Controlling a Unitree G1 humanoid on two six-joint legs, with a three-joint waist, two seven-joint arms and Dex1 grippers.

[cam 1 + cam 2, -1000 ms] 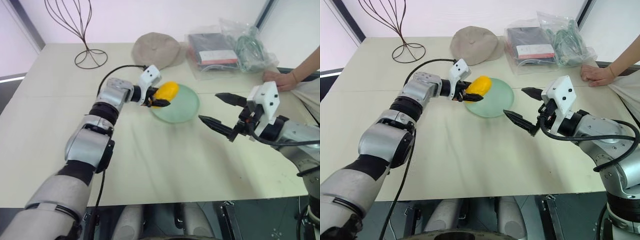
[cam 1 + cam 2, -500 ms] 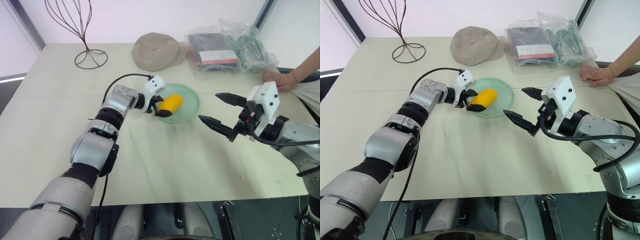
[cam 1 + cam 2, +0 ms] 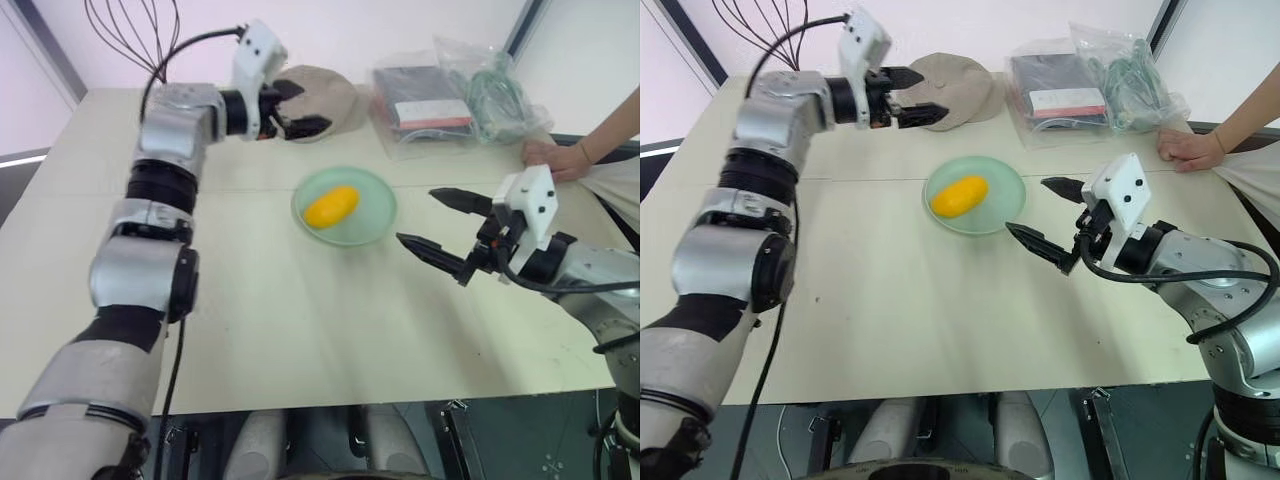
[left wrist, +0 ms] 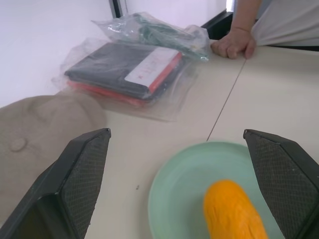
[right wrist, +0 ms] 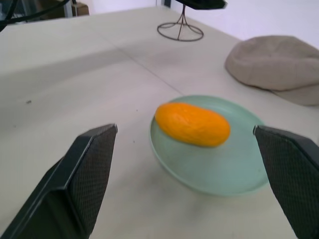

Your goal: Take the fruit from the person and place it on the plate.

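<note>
Task looks all but finished: mango-like fruit (image 3: 331, 207) lying on its side inside the pale mint-green plate (image 3: 377, 224), near the middle of the counter (image 3: 300, 330), touched by nothing. Person's hand (image 3: 560, 159) resting at the far right edge of the counter, well apart from the plate and holding nothing. Left pincer (image 3: 300, 107) raised above the far side of the counter, in front of the beige cap (image 3: 335, 95), fingers spread wide and empty, clear of plate and fruit. Right pincer (image 3: 437, 224) hovering just beside the plate's right rim, also spread wide, gripping nothing and touching nothing. Probably nothing left but drawing the arms away to rest; no further handling of the fruit seems called for.
</note>
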